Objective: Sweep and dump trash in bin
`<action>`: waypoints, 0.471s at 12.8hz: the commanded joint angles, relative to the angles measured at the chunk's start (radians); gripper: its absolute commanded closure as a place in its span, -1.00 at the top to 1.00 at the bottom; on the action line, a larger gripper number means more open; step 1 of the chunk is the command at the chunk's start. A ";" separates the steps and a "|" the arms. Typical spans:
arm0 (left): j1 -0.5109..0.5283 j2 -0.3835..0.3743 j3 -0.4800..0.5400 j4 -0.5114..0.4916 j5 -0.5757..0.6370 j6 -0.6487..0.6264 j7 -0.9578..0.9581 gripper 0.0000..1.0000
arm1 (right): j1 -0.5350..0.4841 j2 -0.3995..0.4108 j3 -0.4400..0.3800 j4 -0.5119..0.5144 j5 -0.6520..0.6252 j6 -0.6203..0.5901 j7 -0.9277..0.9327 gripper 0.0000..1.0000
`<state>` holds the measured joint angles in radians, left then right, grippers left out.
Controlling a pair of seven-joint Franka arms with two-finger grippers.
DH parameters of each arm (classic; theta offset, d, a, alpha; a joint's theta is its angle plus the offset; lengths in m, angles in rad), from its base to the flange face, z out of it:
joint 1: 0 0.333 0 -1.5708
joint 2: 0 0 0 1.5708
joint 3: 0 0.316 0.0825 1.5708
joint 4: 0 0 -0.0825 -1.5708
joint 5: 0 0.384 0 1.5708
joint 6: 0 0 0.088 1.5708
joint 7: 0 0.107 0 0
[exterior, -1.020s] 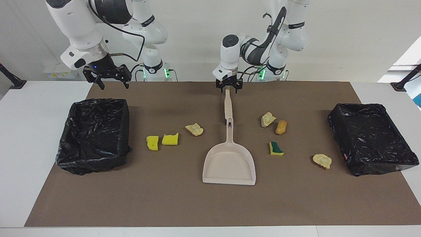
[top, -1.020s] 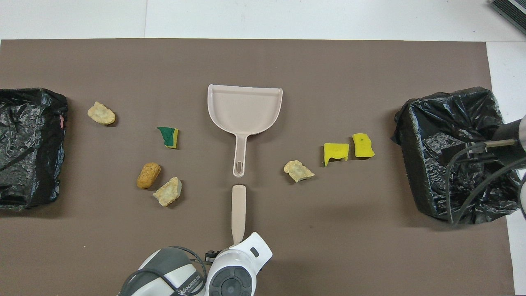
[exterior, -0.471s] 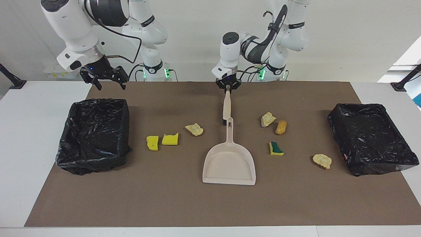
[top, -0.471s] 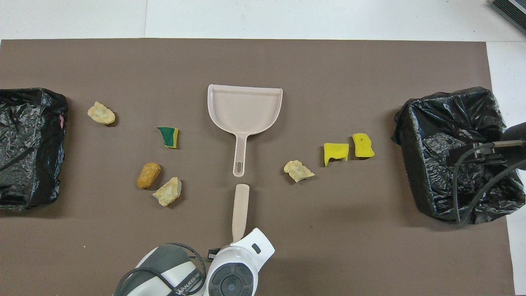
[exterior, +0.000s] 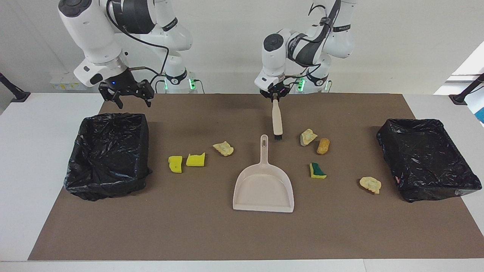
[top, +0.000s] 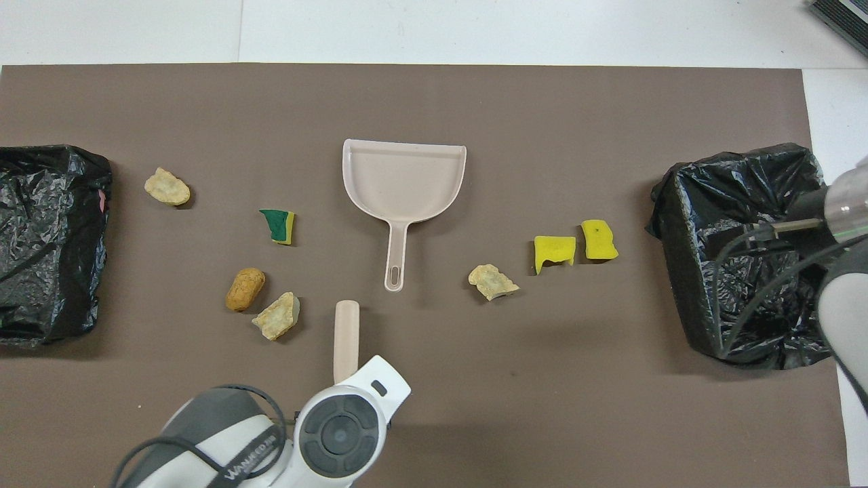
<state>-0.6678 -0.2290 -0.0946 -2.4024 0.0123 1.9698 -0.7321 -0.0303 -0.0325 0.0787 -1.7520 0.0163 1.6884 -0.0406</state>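
Note:
My left gripper is shut on the top of a beige brush. The brush hangs with its dark bristles low over the mat, beside the tip of the beige dustpan's handle. In the overhead view the brush sticks out from under the left wrist. Trash lies on both sides of the dustpan: two yellow sponge pieces and a tan chunk toward the right arm's end; two chunks, a green-backed sponge and another chunk toward the left arm's. My right gripper hangs open over the bin at the right arm's end.
Two bins lined with black bags stand on the brown mat, one bin at the right arm's end and the other bin at the left arm's end. In the overhead view the right arm covers part of its bin.
My left gripper has shut on the brush, lifted it off the mat and carried it toward the left arm's end, away from the dustpan handle. The right gripper shifted slightly.

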 commanded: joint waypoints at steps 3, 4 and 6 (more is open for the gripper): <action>0.323 0.074 -0.007 0.058 0.089 0.041 0.247 -1.00 | 0.105 0.147 0.012 0.009 0.043 0.161 0.102 1.00; 0.396 0.115 -0.007 0.103 0.104 0.069 0.325 -1.00 | 0.160 0.184 0.010 0.009 0.043 0.200 0.164 1.00; 0.509 0.196 -0.005 0.210 0.123 0.096 0.442 -1.00 | 0.228 0.233 0.010 0.009 0.037 0.311 0.264 1.00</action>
<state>-0.2406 -0.1313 -0.0859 -2.3143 0.1074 2.0588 -0.3693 0.1484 0.1601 0.0882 -1.7546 0.0405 1.9342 0.1451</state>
